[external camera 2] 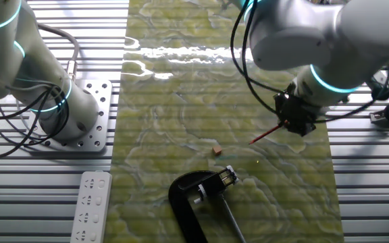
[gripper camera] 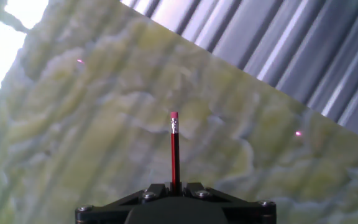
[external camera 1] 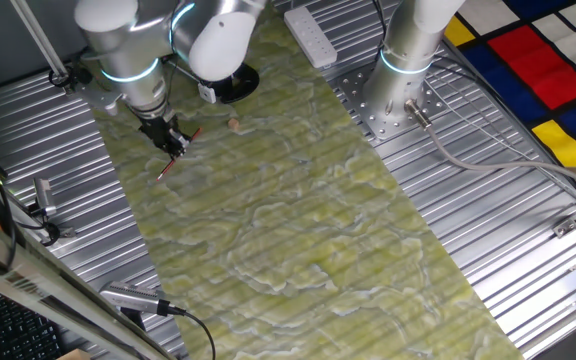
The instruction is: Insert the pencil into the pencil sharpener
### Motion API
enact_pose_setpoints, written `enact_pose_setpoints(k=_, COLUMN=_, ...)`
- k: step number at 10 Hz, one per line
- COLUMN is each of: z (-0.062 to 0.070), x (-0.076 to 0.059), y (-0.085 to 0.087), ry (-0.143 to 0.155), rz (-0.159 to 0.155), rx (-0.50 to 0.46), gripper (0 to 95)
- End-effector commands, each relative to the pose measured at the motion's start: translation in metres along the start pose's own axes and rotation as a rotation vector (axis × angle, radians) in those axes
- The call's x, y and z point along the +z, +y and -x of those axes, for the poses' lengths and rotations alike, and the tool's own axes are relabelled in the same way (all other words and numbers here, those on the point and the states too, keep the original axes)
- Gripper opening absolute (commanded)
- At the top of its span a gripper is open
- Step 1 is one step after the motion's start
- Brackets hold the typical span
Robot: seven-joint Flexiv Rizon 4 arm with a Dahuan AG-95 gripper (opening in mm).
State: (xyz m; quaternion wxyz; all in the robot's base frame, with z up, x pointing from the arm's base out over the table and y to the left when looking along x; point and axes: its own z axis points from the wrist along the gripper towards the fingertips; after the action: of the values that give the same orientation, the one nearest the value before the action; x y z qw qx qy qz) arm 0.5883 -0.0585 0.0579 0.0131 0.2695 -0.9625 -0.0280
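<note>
Currently the gripper [external camera 2: 296, 124] clamps the red pencil [external camera 2: 265, 134] above the worktop's [external camera 2: 181, 101] mat edge; we should align its free end squarely with the black pencil sharpener [external camera 2: 193, 196] before advancing.

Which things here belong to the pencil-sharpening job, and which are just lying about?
Job:
pencil, gripped in the pincer
pencil sharpener, black, on the mat

Lying about:
small tan bit on the mat
white power strip
green marbled mat
</note>
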Motion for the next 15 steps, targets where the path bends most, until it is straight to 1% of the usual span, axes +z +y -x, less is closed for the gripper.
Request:
enact_pose_setpoints(k=1, z=-0.0080, x=0.0013, y=-0.0027, ry=-0.008, rz=0.000, rx=-0.012, gripper=0.0)
enact_pose_setpoints(k=2, z=-0.0081, x=0.0013, y=-0.0027, ry=-0.006, rz=-0.003, rx=-0.017, gripper=0.0)
enact_pose_setpoints(k=3, z=-0.0078, x=0.0012, y=-0.0029, ry=-0.010, rz=0.003, rx=-0.010, gripper=0.0)
enact_pose_setpoints(k=5, z=-0.0075, x=0.0009, y=-0.0031, ry=-0.015, rz=0.002, rx=-0.010, gripper=0.0)
enact_pose_setpoints(k=7, z=-0.0075, x=0.0009, y=-0.0031, ry=-0.004, rz=-0.007, rx=0.003, gripper=0.0)
enact_pose_setpoints(k=9, z=-0.0075, x=0.0009, y=-0.0031, ry=0.018, rz=-0.032, rx=0.011, gripper=0.0)
enact_pose_setpoints(k=10, z=-0.0075, x=0.0009, y=-0.0031, ry=0.014, rz=-0.032, rx=0.034, gripper=0.0)
enact_pose_setpoints(k=12, z=-0.0075, x=0.0009, y=-0.0031, ry=0.015, rz=-0.040, rx=0.064, gripper=0.0)
enact_pose_setpoints(k=15, z=-0.0075, x=0.0009, y=-0.0031, ry=0.008, rz=-0.033, rx=0.052, gripper=0.0)
